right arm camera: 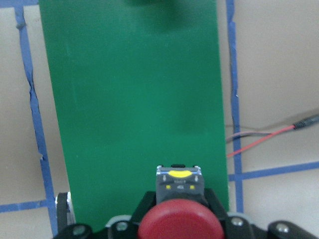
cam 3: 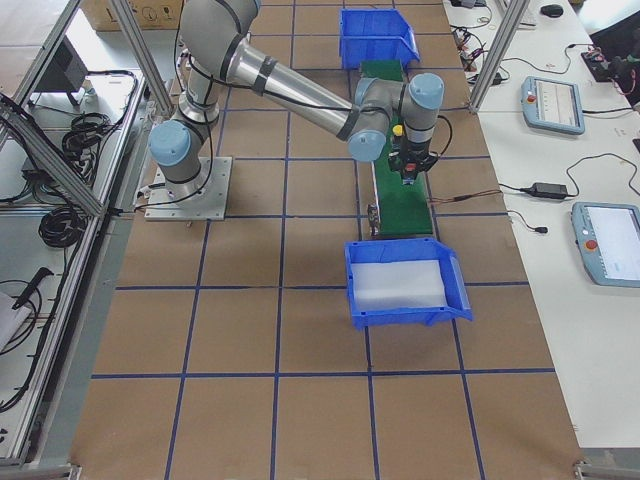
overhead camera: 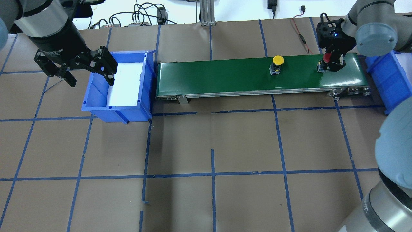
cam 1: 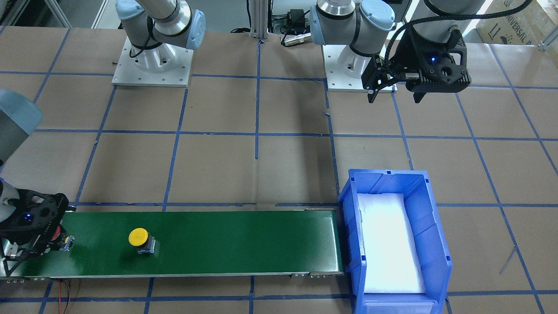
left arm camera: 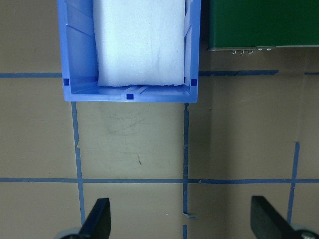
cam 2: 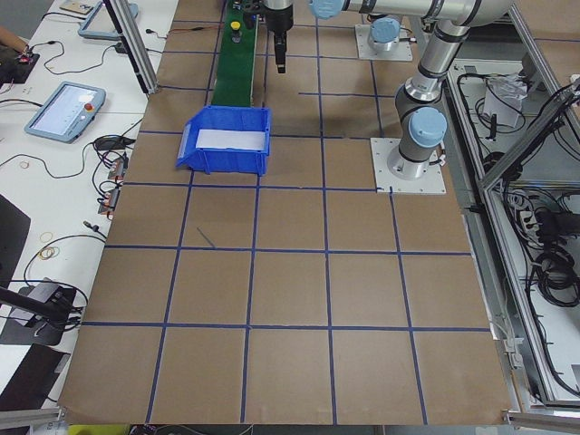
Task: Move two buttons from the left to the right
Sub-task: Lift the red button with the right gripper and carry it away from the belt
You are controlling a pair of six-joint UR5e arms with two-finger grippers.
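Table bears conveyor, bins; conveyor bears yellow button.

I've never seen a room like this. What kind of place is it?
Probably a robot lab: a left arm and a right arm bolted to a table taped into blue squares, a green conveyor belt with a yellow button, and a control tablet nearby.

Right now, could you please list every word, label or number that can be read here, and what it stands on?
"UNIVERSAL", cut off there: on the cardboard box beyond the table's corner.
White print on the black housing of the left gripper: too blurred to read.
Small marks on the body of the red button: too small to read.
Screens of the teach pendants: too small to read.
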